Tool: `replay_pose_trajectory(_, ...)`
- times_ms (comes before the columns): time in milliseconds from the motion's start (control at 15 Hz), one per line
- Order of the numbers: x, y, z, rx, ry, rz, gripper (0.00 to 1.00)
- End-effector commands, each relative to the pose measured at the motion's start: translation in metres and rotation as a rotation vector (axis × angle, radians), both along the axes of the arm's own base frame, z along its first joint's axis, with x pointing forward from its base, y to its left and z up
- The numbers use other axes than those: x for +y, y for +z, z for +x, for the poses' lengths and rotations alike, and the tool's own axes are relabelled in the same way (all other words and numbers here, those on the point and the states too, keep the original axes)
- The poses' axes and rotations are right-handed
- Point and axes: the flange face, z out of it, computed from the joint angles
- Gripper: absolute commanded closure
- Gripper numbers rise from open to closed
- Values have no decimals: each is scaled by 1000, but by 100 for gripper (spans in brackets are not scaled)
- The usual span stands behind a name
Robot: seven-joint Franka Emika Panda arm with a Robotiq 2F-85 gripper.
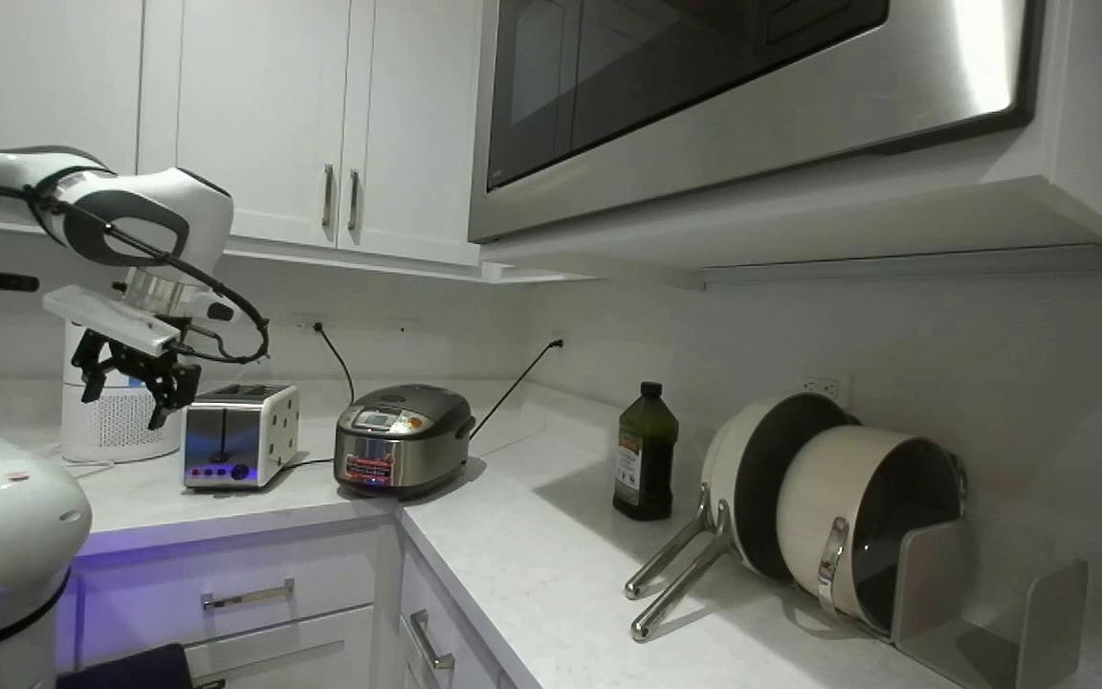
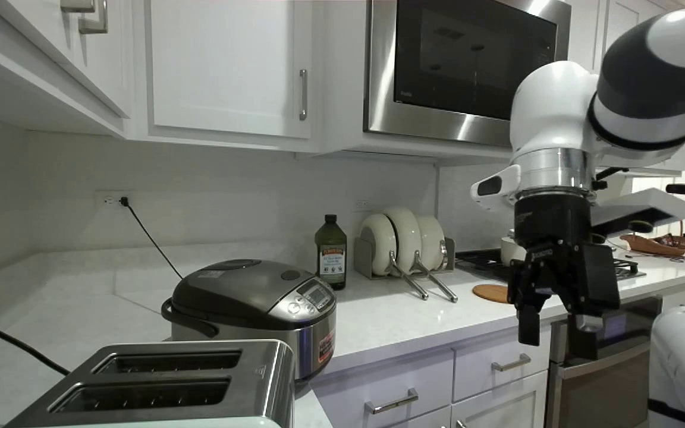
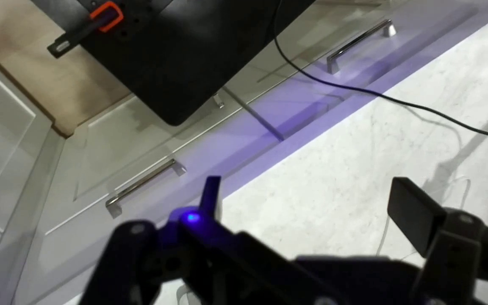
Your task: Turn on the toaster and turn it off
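Note:
The toaster (image 1: 281, 426) stands on the counter, pale with dots on its side and a shiny metal front. Along the bottom of that front are small red-lit buttons (image 1: 210, 472) and a dark knob (image 1: 240, 472) in bluish light. In an exterior view, the toaster (image 2: 268, 380) shows its two empty slots from above. My gripper (image 1: 123, 407) hangs in the air, apart from it; in an exterior view, the gripper (image 2: 556, 336) is far off to its right. Seen from the wrist, the gripper (image 3: 307, 197) is wide open, with only countertop behind the gap. No clear part of the toaster shows there.
Beside the toaster sits a round steel cooker (image 1: 403, 445). A white cylindrical appliance (image 1: 116, 435) stands behind the gripper. Further along are a dark bottle (image 1: 647, 459) and racked pans (image 1: 752, 478). Wall cabinets (image 1: 264, 115) and a microwave (image 1: 666, 115) overhang the counter (image 1: 484, 555).

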Motion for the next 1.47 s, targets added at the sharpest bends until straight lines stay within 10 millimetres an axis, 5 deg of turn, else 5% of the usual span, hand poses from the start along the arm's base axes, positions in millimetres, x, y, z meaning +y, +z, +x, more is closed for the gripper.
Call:
replay_pose_trajectory(0,4,-6,-19,-154,-40,28,0)
replay_pose_trajectory(67,11,8,-19,-192,-34,19,0)
replay_pose_trajectory(267,25,8,-26,-271,-13,1,0)
replay_pose_trajectory(800,77,-23,-27,-327,44,-64,0)
replay_pose_trajectory(867,83,-28,-25,-324,54,-70,25)
replay_pose_trajectory(1000,93,-36,-20,-311,73,-90,32)
replay_pose_trajectory(1400,113,-58,9,-279,106,-110,80)
